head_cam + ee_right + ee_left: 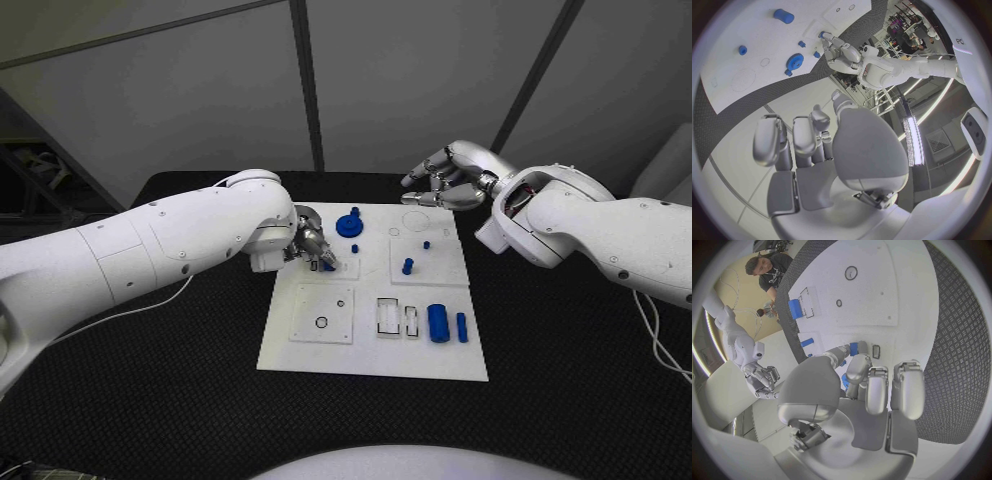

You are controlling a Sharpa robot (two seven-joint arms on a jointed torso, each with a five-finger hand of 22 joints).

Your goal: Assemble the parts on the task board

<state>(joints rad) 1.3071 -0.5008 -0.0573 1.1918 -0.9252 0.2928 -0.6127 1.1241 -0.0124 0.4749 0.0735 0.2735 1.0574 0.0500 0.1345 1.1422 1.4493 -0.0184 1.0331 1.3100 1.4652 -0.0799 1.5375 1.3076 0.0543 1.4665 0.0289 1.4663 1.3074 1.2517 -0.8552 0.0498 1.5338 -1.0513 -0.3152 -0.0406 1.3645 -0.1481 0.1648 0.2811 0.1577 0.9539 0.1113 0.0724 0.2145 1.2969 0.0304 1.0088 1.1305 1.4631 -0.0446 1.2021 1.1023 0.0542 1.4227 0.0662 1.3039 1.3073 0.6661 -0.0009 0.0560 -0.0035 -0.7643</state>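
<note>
Pinching a small blue part [326, 264] in my left hand [309, 248], I was low over the left side of the white task board [375, 360], near the blue gear [349, 226], but I could not see how well my fingers [856, 371] had it. If my hold was weak or crooked, the part could have slipped, tipped, and rolled onto the black surface [159, 400]. My right hand [447, 178] hung curled and holding nothing past the board's far corner, too far off to help.
</note>
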